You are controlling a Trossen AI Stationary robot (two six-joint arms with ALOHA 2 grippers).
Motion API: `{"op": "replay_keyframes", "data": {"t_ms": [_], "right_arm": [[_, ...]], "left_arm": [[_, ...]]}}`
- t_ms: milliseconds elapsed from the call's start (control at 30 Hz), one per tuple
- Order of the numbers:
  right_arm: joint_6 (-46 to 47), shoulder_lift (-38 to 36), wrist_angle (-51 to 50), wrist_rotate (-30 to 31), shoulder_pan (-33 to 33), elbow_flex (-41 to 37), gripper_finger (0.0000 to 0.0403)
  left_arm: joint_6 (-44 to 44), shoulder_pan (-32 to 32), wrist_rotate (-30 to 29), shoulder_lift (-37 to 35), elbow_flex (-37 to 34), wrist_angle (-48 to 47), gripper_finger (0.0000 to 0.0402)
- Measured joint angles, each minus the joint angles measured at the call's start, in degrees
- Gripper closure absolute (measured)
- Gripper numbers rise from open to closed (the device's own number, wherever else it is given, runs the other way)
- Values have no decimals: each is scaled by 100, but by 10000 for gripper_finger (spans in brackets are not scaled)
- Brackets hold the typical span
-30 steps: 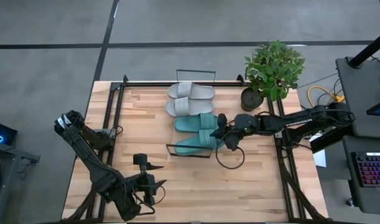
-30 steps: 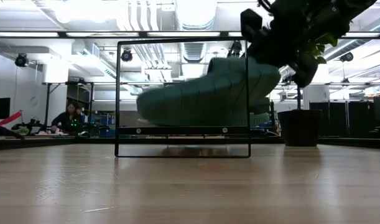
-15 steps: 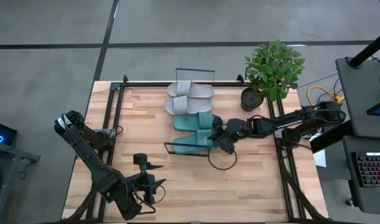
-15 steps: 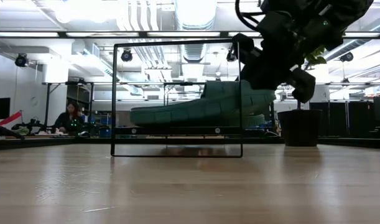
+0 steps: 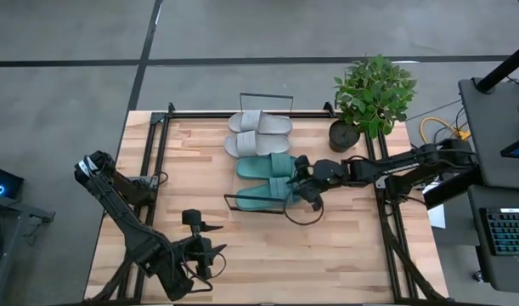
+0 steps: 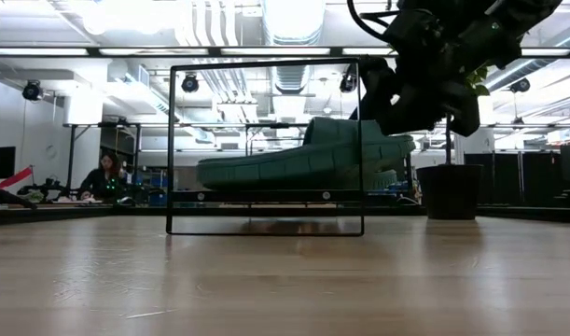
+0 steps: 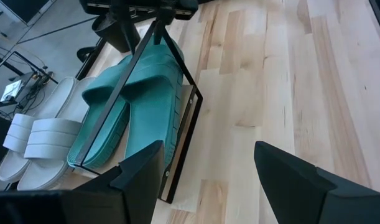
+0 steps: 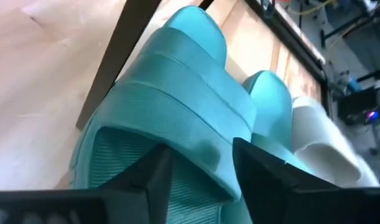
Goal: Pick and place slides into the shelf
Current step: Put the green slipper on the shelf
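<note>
Two pale grey slides (image 5: 257, 124) (image 5: 251, 145) and two teal slides lie side by side on the shelf (image 5: 267, 96), a low rack with a black wire frame. The far teal slide (image 5: 267, 167) lies next to the near one (image 5: 261, 199). My right gripper (image 5: 303, 189) is at the near teal slide's right end, open, with its fingers on either side of the ribbed strap's edge (image 8: 205, 146). This slide rests on its sole inside the frame (image 6: 294, 168). My left gripper (image 5: 215, 252) waits open over the table's near left part. My right gripper has one finger (image 8: 153, 174) over the footbed under the strap's edge and the other (image 8: 259, 167) outside, above the strap, slanting down from the table's right. I cannot tell whether either finger touches the strap.
A potted plant (image 5: 374, 93) stands at the far right corner. A black cable loop (image 5: 303, 221) sticks out above my right gripper. Bare tabletop (image 5: 200, 170) lies left of and in front of the shelf. A person (image 6: 103, 177) sits far off in the room.
My right gripper has sunk toward the shelf and rolled about its own line. The near teal slide, held up and tilted a second ago, now lies flat on the shelf beside the other teal slide. The shelf's near end has shifted a little toward the left.
</note>
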Motion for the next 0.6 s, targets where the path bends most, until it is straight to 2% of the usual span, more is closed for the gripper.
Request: {"op": "replay_keyframes", "data": {"t_ms": [133,300,600], "right_arm": [[402,-90,-403,-2,0,138,225],[1091,-271,-1109,-4,10,525,217],[1729,-571,-2475,135,11,1034,247]], "left_arm": [[0,1,1,0,0,1,166],[1,1,1,0,0,0,166],[0,0,9,0,-2,-3,166]]}}
